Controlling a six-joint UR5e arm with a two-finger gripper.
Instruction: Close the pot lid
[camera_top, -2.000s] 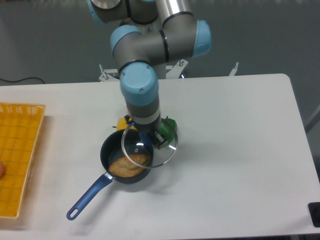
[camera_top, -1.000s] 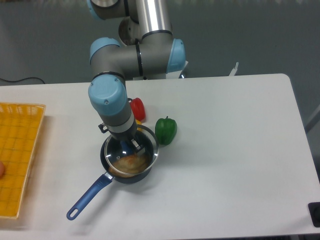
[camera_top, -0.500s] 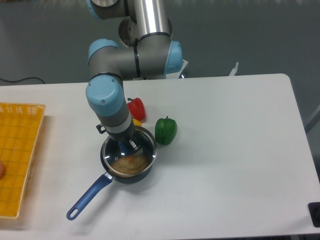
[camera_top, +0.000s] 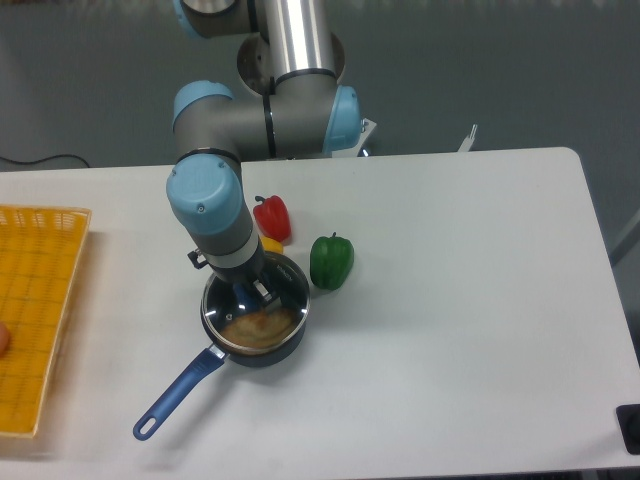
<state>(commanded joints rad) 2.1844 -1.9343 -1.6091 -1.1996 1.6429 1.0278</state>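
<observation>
The gripper (camera_top: 252, 291) hangs straight down over the pot (camera_top: 256, 330), its fingers seemingly closed on the blue knob at the centre of the lid (camera_top: 256, 307); the wrist hides much of the grasp, so how tightly it pinches cannot be read. The lid lies over the pot's mouth, roughly level, its metal rim nearly matching the pot's rim; whether it is fully seated all round cannot be told. Through the glass a tan piece of food shows inside.

The lid is judged stiff, fairly light and fragile, being glass, with a smooth face that offers no purchase. The knob is the only sensible place to hold, and it should be let down gently rather than dropped. The pot looks light enough to slide if nudged sideways; its long blue handle (camera_top: 178, 392) points toward the front left.

Just beside the pot stand a green pepper (camera_top: 332, 261), a red pepper (camera_top: 271, 218) and a bit of something yellow (camera_top: 270, 245). The table (camera_top: 470, 300) is plain white and smooth. A yellow basket (camera_top: 38, 310) sits at the left edge, well apart.
</observation>
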